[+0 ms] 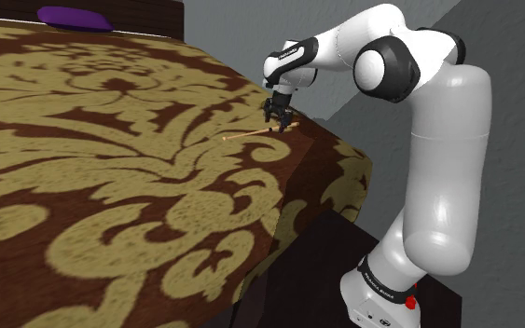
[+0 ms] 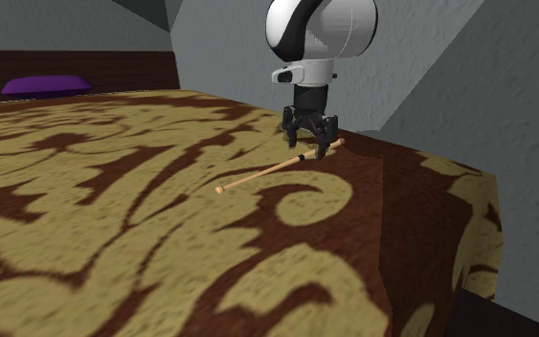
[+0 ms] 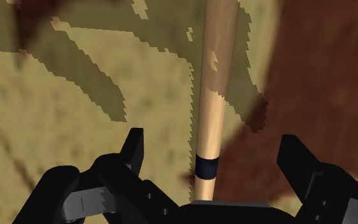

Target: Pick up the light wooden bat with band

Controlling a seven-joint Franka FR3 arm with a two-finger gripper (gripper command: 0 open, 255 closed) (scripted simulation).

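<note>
Looking at it, the grab isn't done yet: the gripper [image 2: 312, 148] sits low over the light wooden bat [image 2: 267, 172], fingers spread either side near its dark band [image 3: 207, 167], pinching nothing. Bat's lying flat on the patterned bedspread [image 2: 114, 239], close to the bed's edge. What's left is squeeze and lift; loads of open room above, drop-off just beyond.

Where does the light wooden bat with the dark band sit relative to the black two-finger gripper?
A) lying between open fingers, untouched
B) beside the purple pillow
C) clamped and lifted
A: the wrist view shows the black gripper open, a finger clear on each side of the light wooden bat lying on the brown-and-gold cover.
</note>
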